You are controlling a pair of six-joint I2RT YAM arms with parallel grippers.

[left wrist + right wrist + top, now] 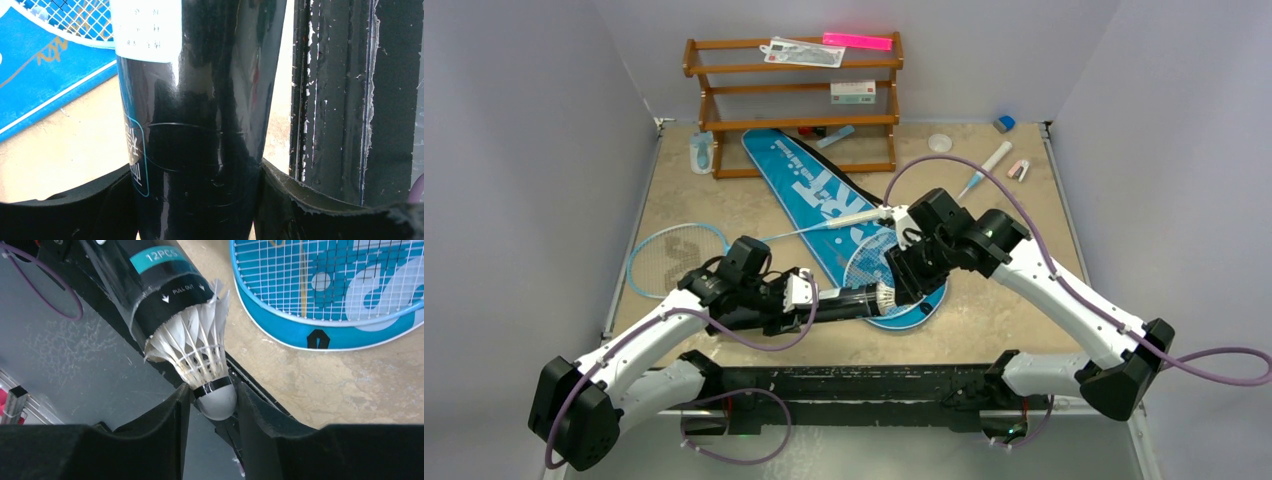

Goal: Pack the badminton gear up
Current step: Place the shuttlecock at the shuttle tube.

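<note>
My left gripper (809, 300) (197, 175) is shut on the black tube (854, 300) (200, 125) (145, 280), holding it level near the table's front edge. A white feather shuttlecock (886, 295) (200, 347) sticks feathers-first into the tube's mouth. My right gripper (904, 280) (214, 400) stands narrowly open round its cork: the right pad touches and a thin gap shows on the left. The blue bag (819, 190) lies in the middle with one racket head (869, 262) (325, 275) on it. A second racket (674, 255) lies to the left.
The wooden rack (794, 100) stands at the back with a pale-blue bottle (701, 152) beside it. The white handle of the racket whose head is on the bag, a small round dish (940, 142) and a blue block (1004, 123) lie at the back right. A black rail (854, 385) runs along the near edge.
</note>
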